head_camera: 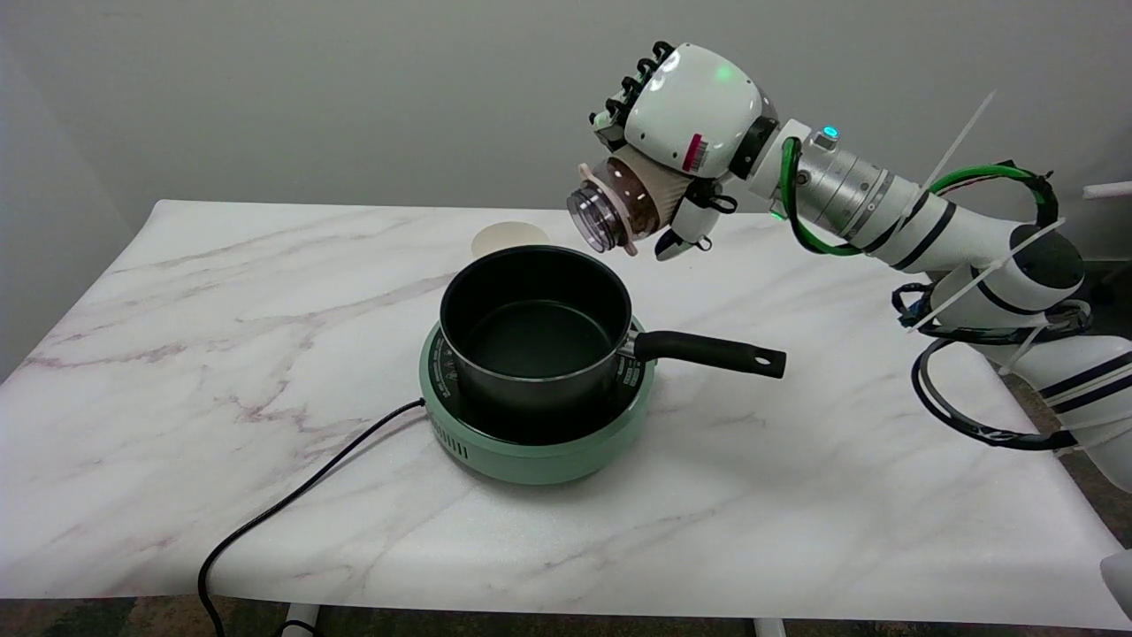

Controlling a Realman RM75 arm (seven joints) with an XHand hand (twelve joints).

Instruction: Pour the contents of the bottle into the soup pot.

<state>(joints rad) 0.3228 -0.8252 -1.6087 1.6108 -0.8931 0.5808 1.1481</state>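
We see a table with a white marble-pattern top, grey-brown veins running across it, taking up most of the view. Behind the table we see a plain grey-white wall, bare, evenly lit. Left of the table the wall turns into a darker, shadowed side surface. Below the table's near edge we get a strip of dark mottled floor, and two white table legs poke out under that edge. Right of the table, more brownish floor shows. Light on the table is soft and diffuse, with faint shadows on the top; we can't tell the source.
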